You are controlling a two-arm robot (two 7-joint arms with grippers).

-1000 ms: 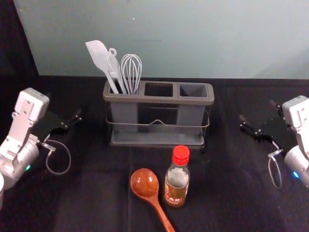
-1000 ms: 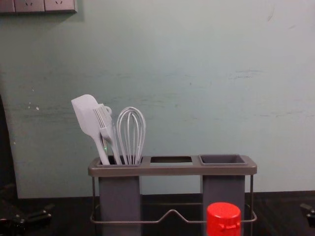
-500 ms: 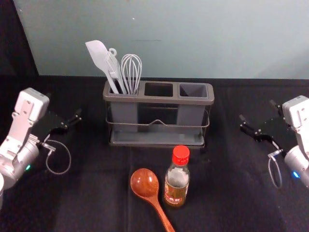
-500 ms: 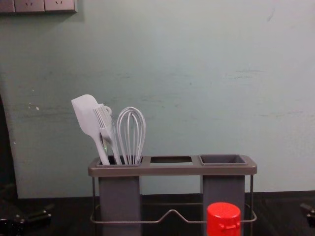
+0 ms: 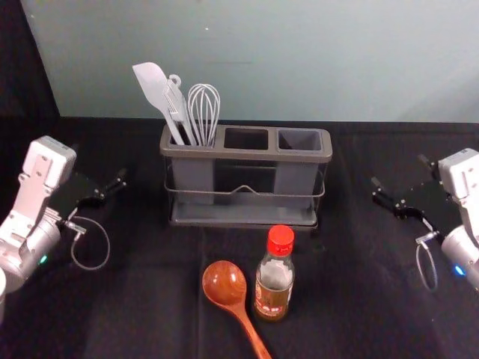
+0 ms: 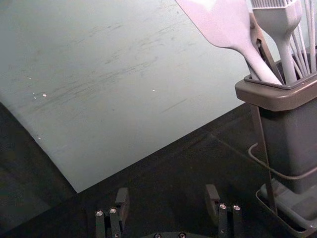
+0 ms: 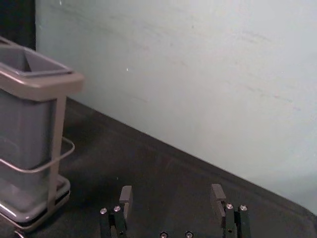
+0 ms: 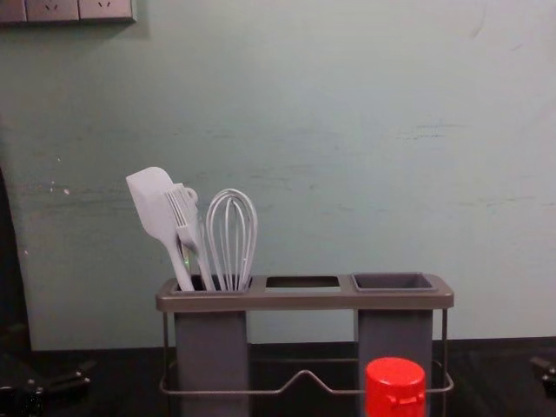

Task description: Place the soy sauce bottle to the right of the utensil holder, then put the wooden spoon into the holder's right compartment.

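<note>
In the head view my left gripper (image 5: 100, 164) is open, left of the grey utensil holder (image 5: 247, 156); my right gripper (image 5: 399, 170) is open on the holder's other side. Both stand apart from it. The left wrist view has the left gripper (image 6: 167, 190) with nothing between its fingers, and the right wrist view has the right gripper (image 7: 172, 188) equally bare. The soy sauce bottle (image 5: 274, 288), red-capped, stands upright in front of the holder. Left of it lies the wooden spoon (image 5: 224, 284), bowl toward the holder. The right compartment (image 5: 299, 140) has nothing visible inside.
A white spatula (image 5: 153, 84), a brush (image 5: 177, 108) and a whisk (image 5: 203, 108) stand in the holder's left compartment. Behind the black-covered table (image 5: 142, 299) rises a pale wall (image 5: 299, 60). Cable loops hang by both wrists.
</note>
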